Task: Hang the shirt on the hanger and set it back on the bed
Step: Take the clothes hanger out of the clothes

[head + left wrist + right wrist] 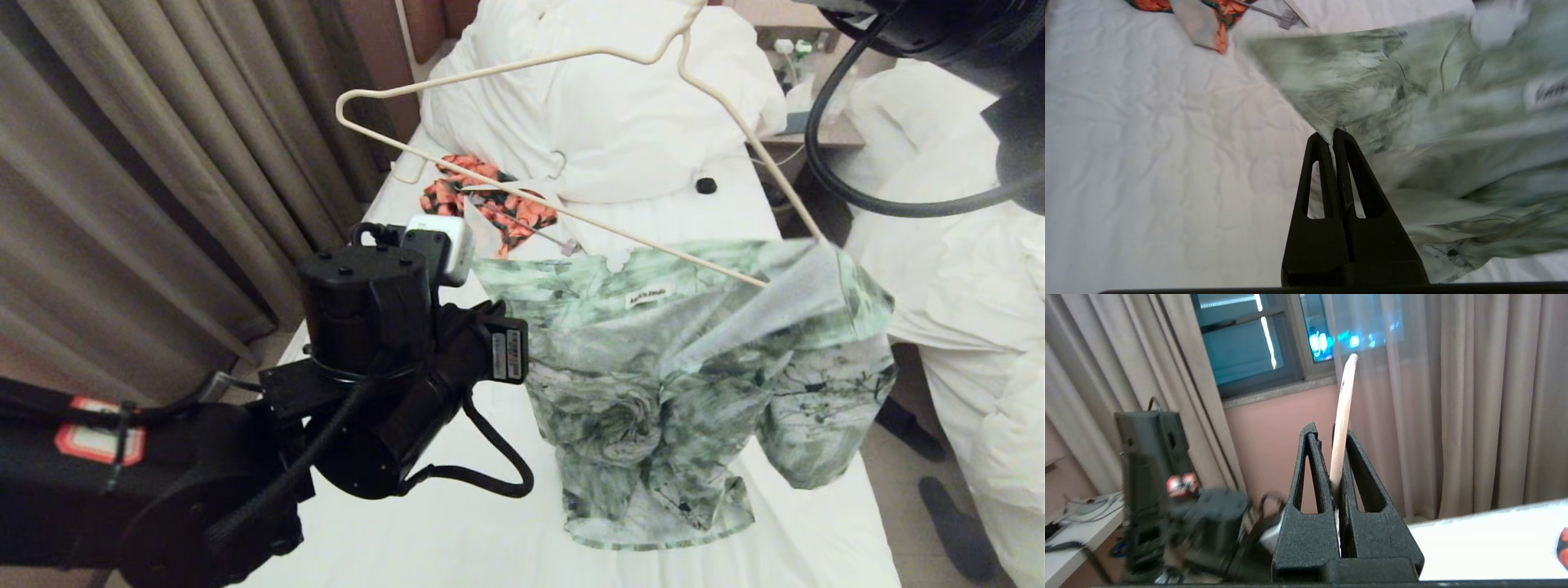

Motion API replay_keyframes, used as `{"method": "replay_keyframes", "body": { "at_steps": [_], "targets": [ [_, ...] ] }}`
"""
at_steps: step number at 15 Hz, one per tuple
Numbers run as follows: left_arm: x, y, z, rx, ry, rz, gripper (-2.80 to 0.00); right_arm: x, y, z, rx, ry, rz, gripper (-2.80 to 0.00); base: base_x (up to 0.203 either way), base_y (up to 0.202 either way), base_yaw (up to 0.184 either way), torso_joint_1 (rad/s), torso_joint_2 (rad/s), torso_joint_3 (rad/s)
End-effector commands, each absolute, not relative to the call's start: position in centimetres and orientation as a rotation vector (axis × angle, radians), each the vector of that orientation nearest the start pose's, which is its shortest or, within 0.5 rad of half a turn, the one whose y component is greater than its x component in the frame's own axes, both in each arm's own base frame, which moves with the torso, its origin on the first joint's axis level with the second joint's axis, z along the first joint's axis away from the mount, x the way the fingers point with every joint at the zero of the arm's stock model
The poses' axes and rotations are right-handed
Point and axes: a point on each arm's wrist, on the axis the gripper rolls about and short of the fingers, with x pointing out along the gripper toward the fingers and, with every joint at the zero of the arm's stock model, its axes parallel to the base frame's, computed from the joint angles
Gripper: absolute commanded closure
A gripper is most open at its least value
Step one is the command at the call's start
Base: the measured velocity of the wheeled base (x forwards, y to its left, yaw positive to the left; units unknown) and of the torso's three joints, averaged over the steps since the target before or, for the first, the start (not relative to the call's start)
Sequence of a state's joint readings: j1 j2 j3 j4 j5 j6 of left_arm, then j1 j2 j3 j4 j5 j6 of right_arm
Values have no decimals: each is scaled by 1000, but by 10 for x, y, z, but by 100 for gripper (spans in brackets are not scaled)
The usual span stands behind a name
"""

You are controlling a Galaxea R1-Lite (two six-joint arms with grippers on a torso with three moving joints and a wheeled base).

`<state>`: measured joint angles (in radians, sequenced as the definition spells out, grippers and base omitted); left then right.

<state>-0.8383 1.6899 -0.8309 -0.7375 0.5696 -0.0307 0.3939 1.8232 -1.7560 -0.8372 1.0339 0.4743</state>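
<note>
The bed (457, 539) runs away from the robot under a smooth white sheet, pillows heaped at its far end, and the work goes on in the air above it — this looks like the threading step, half done. The shirt (653, 384) hangs lifted over the sheet, its lower hem touching or nearly touching the mattress. One shoulder is already draped over an end of the hanger (522, 65), whose cream wire slants up and across the upper part of the head view; the hanger's other end stands bare, out toward the curtains.

The left gripper (1332, 136) has its fingers pressed together on a corner of the shirt fabric, holding that side out and up. The right gripper (1331, 435) pinches the hanger wire between its fingers, the wire rising out past the tips; that arm's wrist sits at the head view's upper right corner.

My reading of the next move: the free shoulder has to go over the bare end of the hanger, but the left gripper is about to let go of its corner while the right keeps hold of the wire.

Small things last. An orange-red floral garment (482, 196) lies near the pillows. The shirt's white neck label (649, 296) carries dark lettering, too small to read.
</note>
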Motion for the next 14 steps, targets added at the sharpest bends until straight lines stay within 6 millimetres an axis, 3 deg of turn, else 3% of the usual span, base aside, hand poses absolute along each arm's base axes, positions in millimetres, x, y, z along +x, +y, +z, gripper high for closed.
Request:
{"method": "replay_keyframes", "body": {
  "at_steps": [1,4,8,12,14],
  "targets": [
    [215,-231,179,73,121,-283,0,300,151,406,128,-423,1507,0,0,0,0,0,0,0],
    [237,-234,149,83,135,-243,0,303,149,405,134,-419,1488,0,0,0,0,0,0,0],
    [278,-206,139,39,89,-165,0,308,127,408,133,-425,1403,0,0,0,0,0,0,0],
    [309,-177,119,42,124,-99,0,294,110,415,140,-390,1367,0,0,0,0,0,0,0],
    [323,-171,103,37,116,-82,0,279,91,422,156,-328,1314,0,0,0,0,0,0,0]
  ]
}}
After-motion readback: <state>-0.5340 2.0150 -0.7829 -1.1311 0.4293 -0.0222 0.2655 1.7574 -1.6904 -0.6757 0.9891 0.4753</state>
